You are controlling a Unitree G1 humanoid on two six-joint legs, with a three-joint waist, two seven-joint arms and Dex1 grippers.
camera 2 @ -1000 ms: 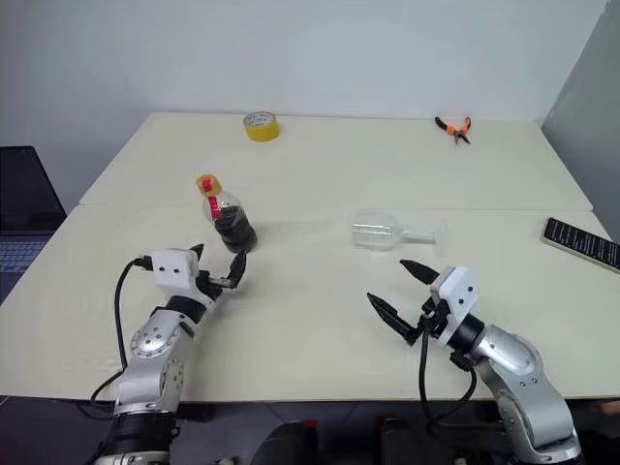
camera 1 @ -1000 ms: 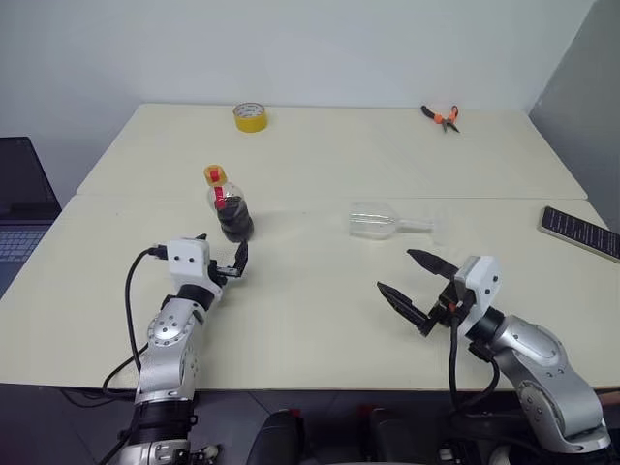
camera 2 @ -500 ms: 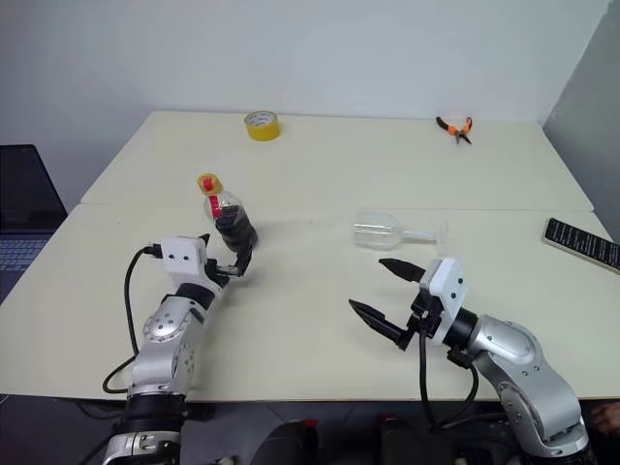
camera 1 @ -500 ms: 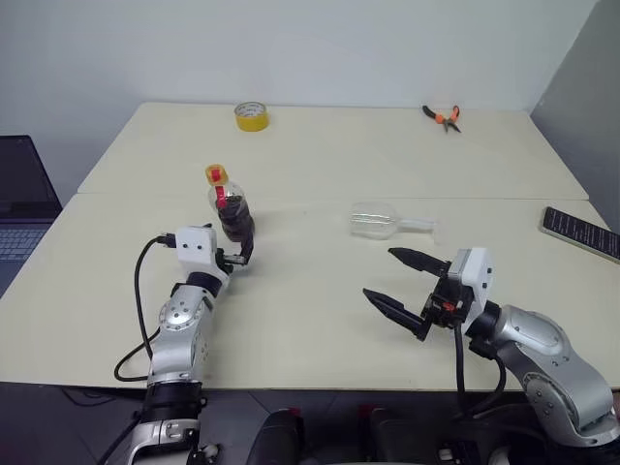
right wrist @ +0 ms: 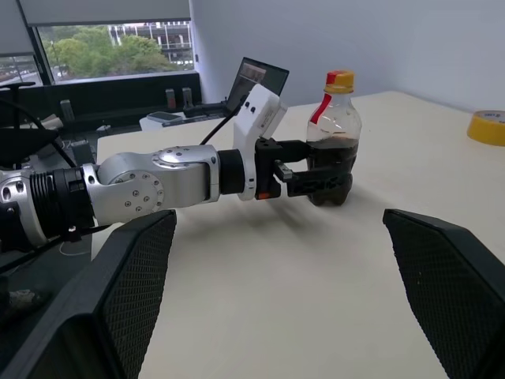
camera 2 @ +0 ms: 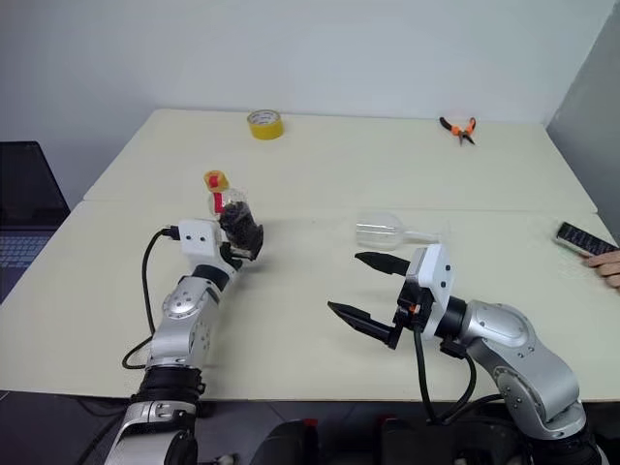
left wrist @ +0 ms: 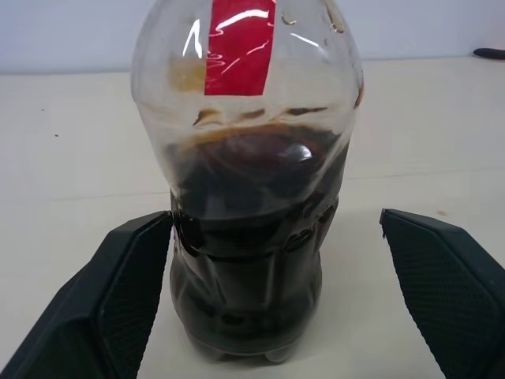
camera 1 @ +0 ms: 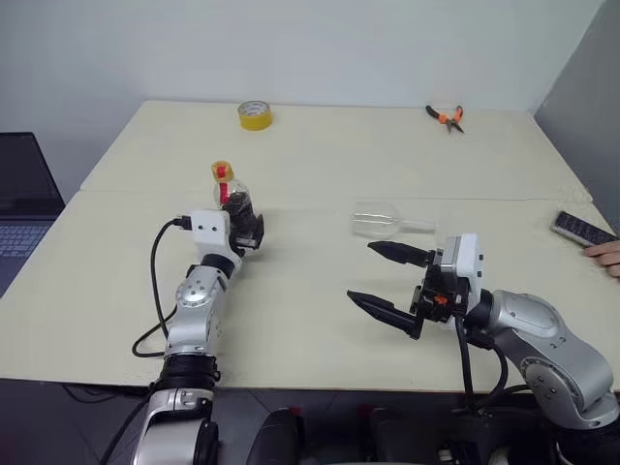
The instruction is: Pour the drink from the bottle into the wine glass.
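Both pincers (camera 1: pixel 248 229) (camera 1: pixel 380 278) level, agape.

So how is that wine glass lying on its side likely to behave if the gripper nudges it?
The wine glass lies on its side on the table, so its rounded bowl will probably roll. It looks empty, so likely light, and the thin stem suggests fragility.

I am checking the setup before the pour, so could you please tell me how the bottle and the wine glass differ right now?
The bottle stands upright on the table; the wine glass lies on its side. The bottle holds dark drink in its lower part; the glass looks empty. The bottle sits between the open fingers of the left gripper; the glass lies apart from the right gripper. Both are clear.
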